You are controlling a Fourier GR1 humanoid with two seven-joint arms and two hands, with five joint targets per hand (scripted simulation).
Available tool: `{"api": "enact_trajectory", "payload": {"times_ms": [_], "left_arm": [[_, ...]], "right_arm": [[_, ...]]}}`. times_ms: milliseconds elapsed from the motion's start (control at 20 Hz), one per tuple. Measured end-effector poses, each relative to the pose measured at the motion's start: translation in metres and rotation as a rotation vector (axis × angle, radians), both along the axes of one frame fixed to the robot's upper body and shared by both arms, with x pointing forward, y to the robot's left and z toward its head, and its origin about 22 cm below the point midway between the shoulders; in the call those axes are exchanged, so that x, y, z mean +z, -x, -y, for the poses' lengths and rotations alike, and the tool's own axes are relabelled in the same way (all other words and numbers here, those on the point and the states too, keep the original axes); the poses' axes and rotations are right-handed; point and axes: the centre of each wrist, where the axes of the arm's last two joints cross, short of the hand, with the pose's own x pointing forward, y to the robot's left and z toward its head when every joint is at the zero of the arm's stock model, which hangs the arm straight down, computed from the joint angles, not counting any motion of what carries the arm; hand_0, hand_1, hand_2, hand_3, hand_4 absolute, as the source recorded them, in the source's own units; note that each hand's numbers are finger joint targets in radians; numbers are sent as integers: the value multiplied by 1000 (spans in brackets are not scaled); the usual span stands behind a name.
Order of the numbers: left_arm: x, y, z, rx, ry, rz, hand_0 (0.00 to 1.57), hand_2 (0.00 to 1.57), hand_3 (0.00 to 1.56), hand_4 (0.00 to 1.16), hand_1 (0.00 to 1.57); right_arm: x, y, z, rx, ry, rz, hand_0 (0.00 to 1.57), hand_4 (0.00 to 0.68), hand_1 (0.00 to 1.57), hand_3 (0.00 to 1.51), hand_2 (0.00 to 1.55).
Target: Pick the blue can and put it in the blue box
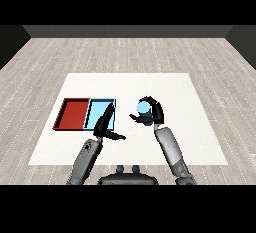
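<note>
The blue can [144, 110] is a light blue cylinder seen from above, just right of the table's middle. My right hand [154, 112] curls round it, fingers arched over the far side and thumb reaching left along the near side. The light blue tray [96, 108] lies to the left of the can, beside the red tray [74, 113]. My left hand [104, 124] stretches straight fingers over the blue tray's near right part, thumb pointing right, holding nothing.
Both trays sit side by side on the left half of the white table [190, 127], the red one farther left. Wooden floor surrounds the table.
</note>
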Motion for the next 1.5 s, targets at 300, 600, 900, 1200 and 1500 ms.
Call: {"api": "enact_trajectory", "payload": {"times_ms": [300,600,900,1200,1500], "left_arm": [[-11,-4,22,-12,-7,-29,0,0,0,0,0],[-13,-8,23,-11,1,-47,0,0,0,0,0],[-22,-12,26,-19,16,-80,0,0,0,0,0],[-28,-14,37,-19,26,-101,0,0,0,0,0],[-27,-19,38,-17,24,-112,0,0,0,0,0]], "right_arm": [[4,3,-11,21,3,-2,1487,609,1487,1400,1467],[11,2,-18,51,15,17,1492,606,1492,1400,1469],[10,11,-28,68,9,21,1486,610,1486,1399,1466],[8,3,-35,90,-4,32,1478,610,1478,1392,1458],[10,11,-39,124,9,36,1485,607,1485,1400,1463]]}}
